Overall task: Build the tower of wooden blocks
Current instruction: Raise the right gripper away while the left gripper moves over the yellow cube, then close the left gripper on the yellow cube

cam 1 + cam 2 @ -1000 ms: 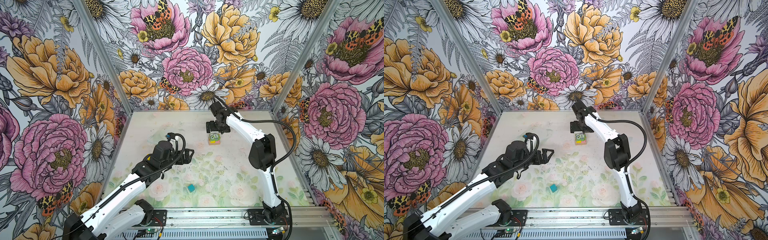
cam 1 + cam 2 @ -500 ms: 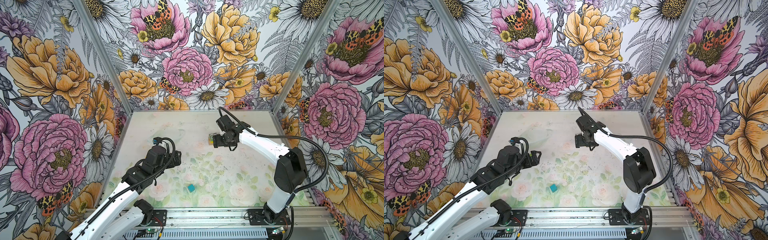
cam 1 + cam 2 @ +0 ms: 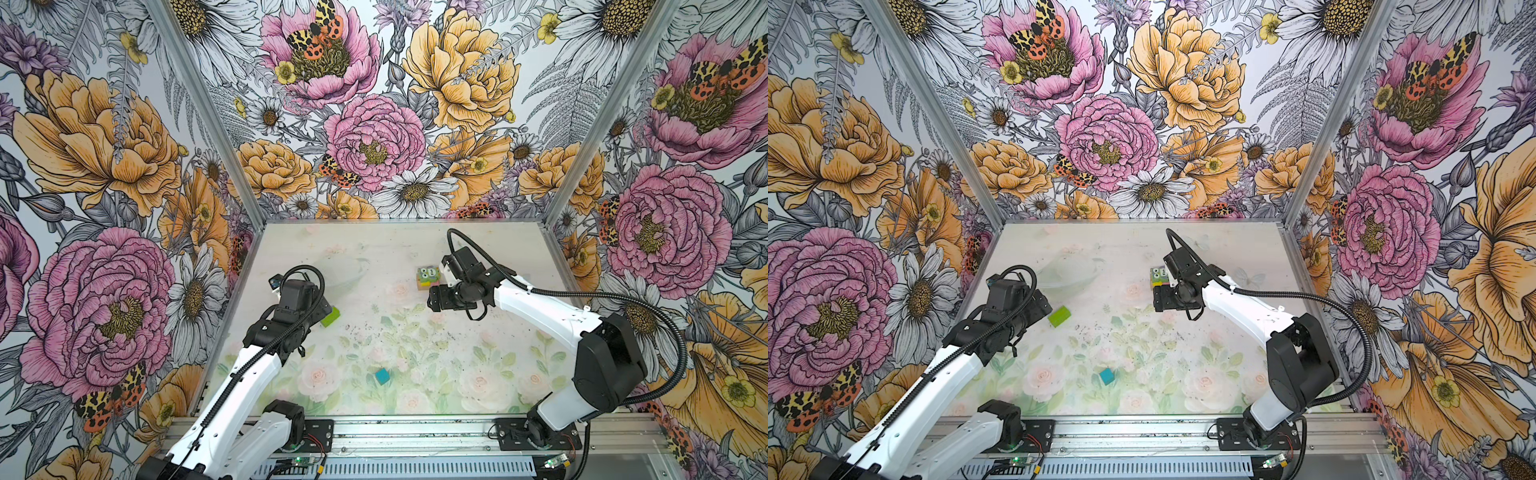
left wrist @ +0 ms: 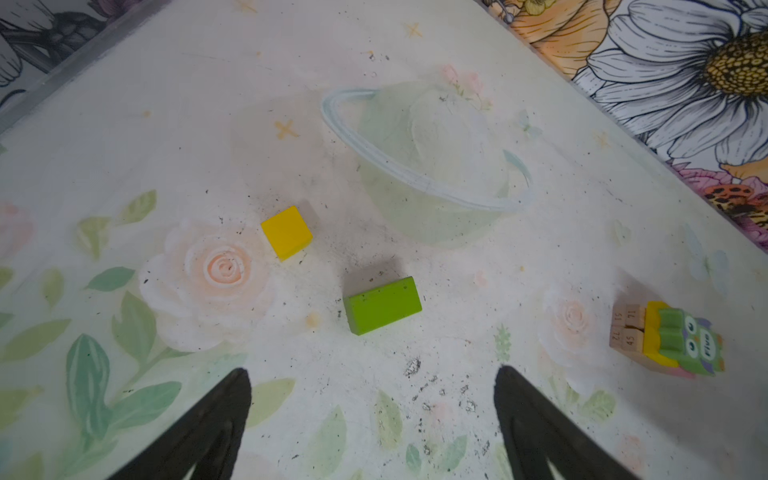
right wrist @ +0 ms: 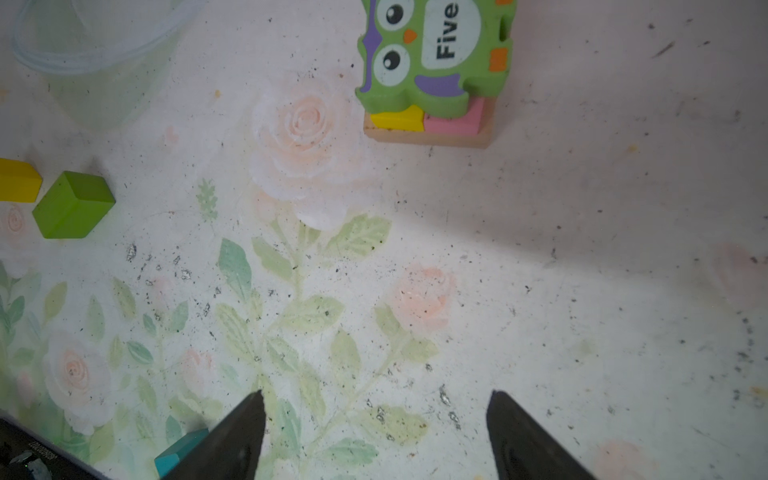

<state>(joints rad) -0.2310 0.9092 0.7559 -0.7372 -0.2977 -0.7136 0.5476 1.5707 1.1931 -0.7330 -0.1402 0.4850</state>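
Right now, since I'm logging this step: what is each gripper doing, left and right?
Left gripper: open, holding nothing.
Right gripper: open, holding nothing.

Yellow cube [image 5: 16, 180] cut by the right wrist view's edge — teal cube [image 5: 178, 451] half behind the right gripper [image 5: 376, 401].

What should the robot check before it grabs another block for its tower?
1. The left gripper is open and empty: ok.
2. The right gripper is open and empty: ok.
3. The lime green block lies free ahead of the left gripper: ok.
4. The yellow cube and teal cube lie free: ok.
5. The tower is standing: ok.
6. The tower top is free: not ok, the owl figure sits there.
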